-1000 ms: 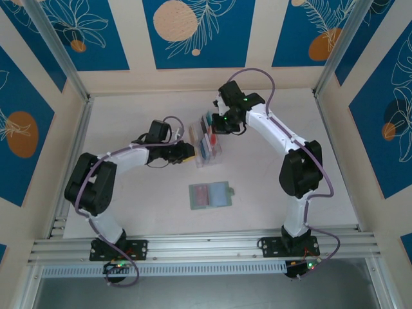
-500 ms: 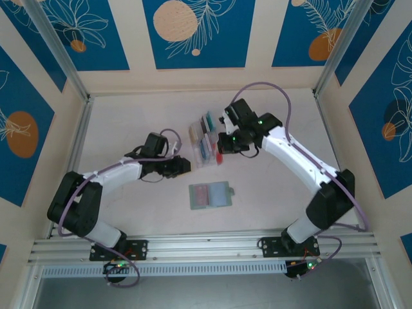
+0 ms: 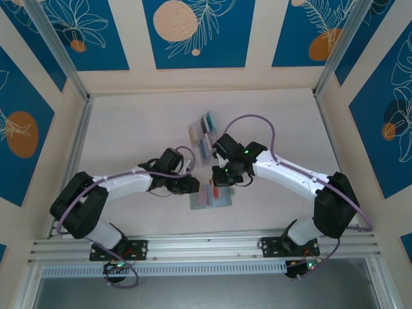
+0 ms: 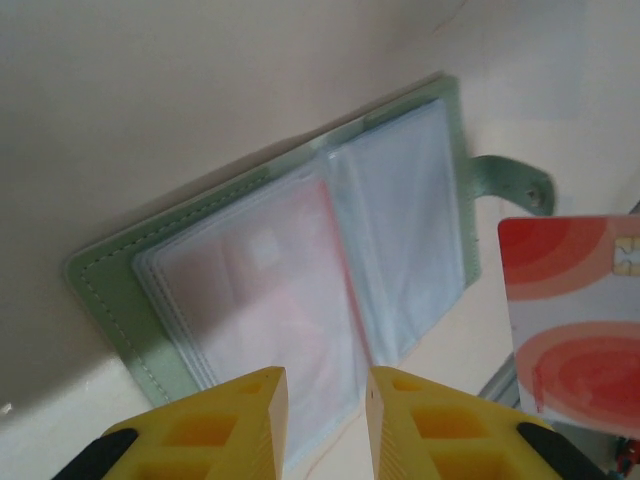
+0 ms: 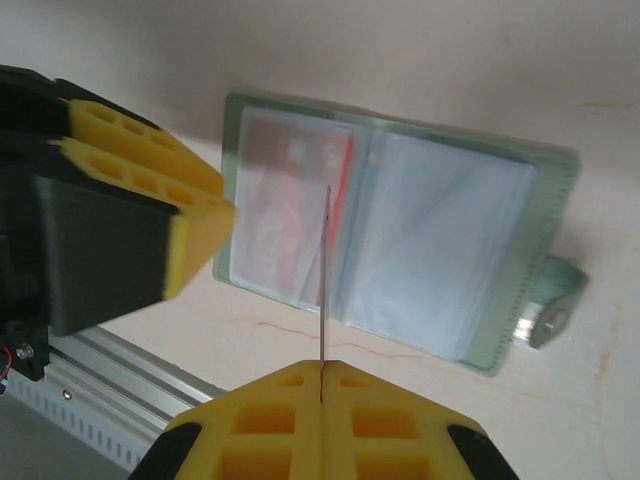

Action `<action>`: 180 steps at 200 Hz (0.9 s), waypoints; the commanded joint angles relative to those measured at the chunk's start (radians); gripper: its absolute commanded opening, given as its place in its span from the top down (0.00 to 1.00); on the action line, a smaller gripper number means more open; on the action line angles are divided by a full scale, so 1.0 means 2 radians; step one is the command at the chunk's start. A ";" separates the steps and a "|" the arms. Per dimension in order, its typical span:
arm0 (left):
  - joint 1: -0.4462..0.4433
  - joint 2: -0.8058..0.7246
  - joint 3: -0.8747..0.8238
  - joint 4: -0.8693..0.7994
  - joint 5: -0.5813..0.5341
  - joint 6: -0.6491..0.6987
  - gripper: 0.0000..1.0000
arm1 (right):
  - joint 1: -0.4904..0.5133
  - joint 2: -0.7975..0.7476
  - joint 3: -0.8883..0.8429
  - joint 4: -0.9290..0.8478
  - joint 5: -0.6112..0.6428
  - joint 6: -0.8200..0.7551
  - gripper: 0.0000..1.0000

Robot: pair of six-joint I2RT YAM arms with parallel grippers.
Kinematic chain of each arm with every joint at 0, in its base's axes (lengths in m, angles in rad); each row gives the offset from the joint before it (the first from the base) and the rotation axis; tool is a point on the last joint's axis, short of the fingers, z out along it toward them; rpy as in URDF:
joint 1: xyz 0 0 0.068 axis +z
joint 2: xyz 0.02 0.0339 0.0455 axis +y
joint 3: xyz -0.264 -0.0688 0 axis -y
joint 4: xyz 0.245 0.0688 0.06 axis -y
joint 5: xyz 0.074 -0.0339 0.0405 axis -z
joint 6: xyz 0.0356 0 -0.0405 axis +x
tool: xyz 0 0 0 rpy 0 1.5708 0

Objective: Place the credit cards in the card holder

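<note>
Card holder (image 3: 210,195) lies open and flat on the table (image 3: 129,129), right below both pincers, pink pocket toward the left one, blue pocket and snap tab (image 5: 550,300) on the far side from it. Right pincer (image 5: 323,370) is clamped on a red card (image 5: 325,290), seen edge-on in its wrist view. The card's free end is over the blue pocket close to the fold; can't tell if it touches. Left pincer (image 4: 322,375) is at the holder's pink end, fingers slightly apart, nothing between them; the red card (image 4: 575,320) stands off to its side. Clear rack (image 3: 205,138) with more cards is beyond both pincers, apart from the holder.
</note>
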 commanded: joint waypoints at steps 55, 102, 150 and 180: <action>-0.012 0.051 -0.024 0.026 -0.011 -0.006 0.74 | 0.017 0.063 -0.008 0.030 0.025 0.026 1.00; -0.013 0.048 -0.035 0.027 -0.013 -0.007 0.75 | 0.018 0.078 -0.010 0.035 0.043 0.032 1.00; -0.012 0.044 -0.042 0.028 -0.015 -0.008 0.75 | 0.017 0.064 -0.015 0.031 0.065 0.043 1.00; -0.013 0.042 -0.043 0.030 -0.015 -0.010 0.75 | 0.014 0.058 -0.015 0.030 0.063 0.043 1.00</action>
